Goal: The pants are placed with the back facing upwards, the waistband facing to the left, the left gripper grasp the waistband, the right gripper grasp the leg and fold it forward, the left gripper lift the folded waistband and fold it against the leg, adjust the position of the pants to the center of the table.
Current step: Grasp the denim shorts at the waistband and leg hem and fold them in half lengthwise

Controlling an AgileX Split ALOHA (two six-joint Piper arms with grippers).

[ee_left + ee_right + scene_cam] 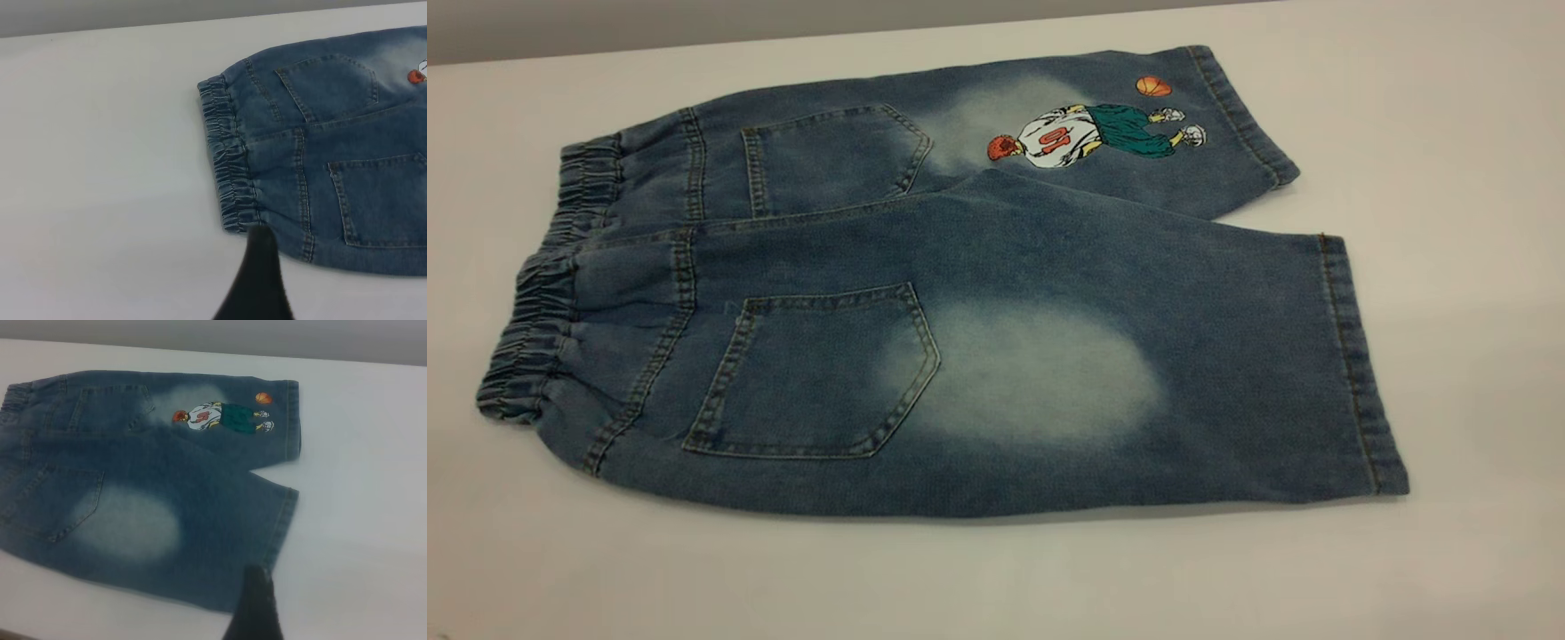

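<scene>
My black left claw (257,280) hovers by the blue denim pants' (960,311) ruched waistband (229,177), my right claw (257,607) by the faded leg's (220,520) hem, poised to grasp; I can't tell either's spread.

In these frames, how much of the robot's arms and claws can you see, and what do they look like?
Very little. The exterior view shows neither arm. Each wrist view shows a single dark finger: the left claw appears as a smooth black tapered wedge, the right claw as a similar black tapered piece. No cables, labels or markings show.
</scene>
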